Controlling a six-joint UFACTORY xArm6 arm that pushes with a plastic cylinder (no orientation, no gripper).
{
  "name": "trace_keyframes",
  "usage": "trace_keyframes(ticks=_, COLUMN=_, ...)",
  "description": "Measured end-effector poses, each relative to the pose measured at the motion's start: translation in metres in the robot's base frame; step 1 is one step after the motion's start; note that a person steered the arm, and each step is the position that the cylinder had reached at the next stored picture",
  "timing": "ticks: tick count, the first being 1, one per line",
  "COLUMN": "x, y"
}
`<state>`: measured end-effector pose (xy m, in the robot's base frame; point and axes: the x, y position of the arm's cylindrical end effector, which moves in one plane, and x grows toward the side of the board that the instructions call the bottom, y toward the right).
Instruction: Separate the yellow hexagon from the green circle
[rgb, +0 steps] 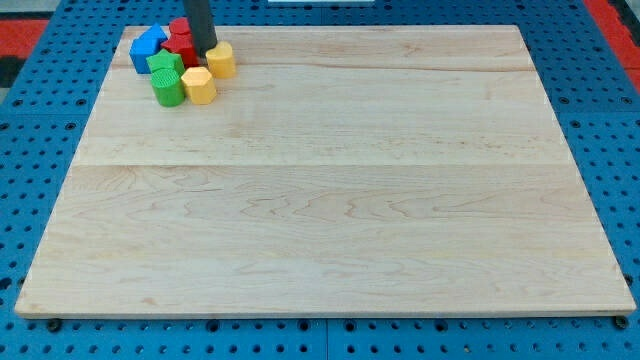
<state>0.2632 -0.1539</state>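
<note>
You are looking at a wooden bench (320, 200) with every block bunched in its corner at the view's top left. Starting from the view's left, a blue block (147, 46) is sitting at the outer edge of the bunch, its shape hard to make out. Just right of it, a green block (163, 65) is resting against the green circle (168, 90), which is lying below it. Red blocks (180, 42) are crowding behind these, partly hidden. The yellow hexagon (198, 85) is touching the green circle's right side. My tip (205, 50) is coming down among the red blocks, just above the yellow hexagon and just left of a second yellow block (221, 60), which is sitting farthest right. No jaws are showing on this arm, only the dark rod.
</note>
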Motion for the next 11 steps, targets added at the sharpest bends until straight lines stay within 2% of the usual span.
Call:
trace_keyframes(ticks=1, x=0.019, y=0.012)
trace_keyframes(ticks=2, x=0.016, y=0.013)
trace_keyframes(ticks=4, x=0.021, y=-0.028)
trace_keyframes(ticks=5, x=0.053, y=-0.020)
trace_keyframes(ticks=6, x=0.093, y=0.002)
trace_keyframes(ticks=8, x=0.110, y=0.134)
trace_keyframes(ticks=9, x=0.150, y=0.167)
trace_keyframes(ticks=10, x=0.189, y=0.160)
trace_keyframes(ticks=11, x=0.212, y=0.199)
